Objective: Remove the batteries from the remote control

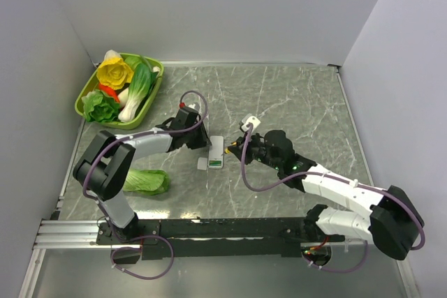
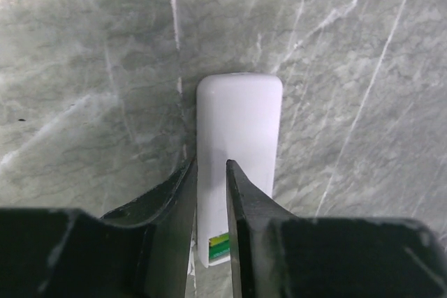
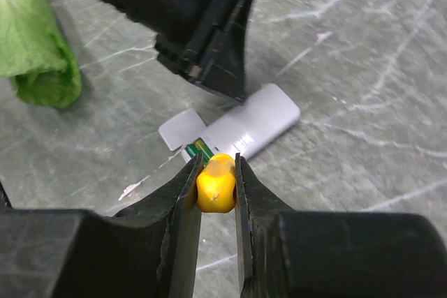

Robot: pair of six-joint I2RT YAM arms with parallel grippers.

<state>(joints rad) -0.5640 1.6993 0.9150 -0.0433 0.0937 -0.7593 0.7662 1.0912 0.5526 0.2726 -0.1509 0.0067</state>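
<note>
While the cover point(image 3: 178, 129) lay off beside the remote point(image 1: 217, 149) on the surface point(image 1: 300, 102), the batteries point(image 3: 199, 149) sat in their bay, so unloading was all left. The right pincer point(image 3: 216, 172) clamped the screwdriver point(image 3: 215, 186), aimed at them; the left pincer point(image 2: 211, 193) hung just ajar over the remote, empty.

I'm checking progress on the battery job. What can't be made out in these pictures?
- Batteries: right wrist view, only a green sliver shows; the screwdriver handle in the right tool hides the rest.
- Screwdriver tip: same view, behind its handle.
- Remote near end: left wrist view, partly behind the left tool.
- Top view: battery bay too small to read.
</note>
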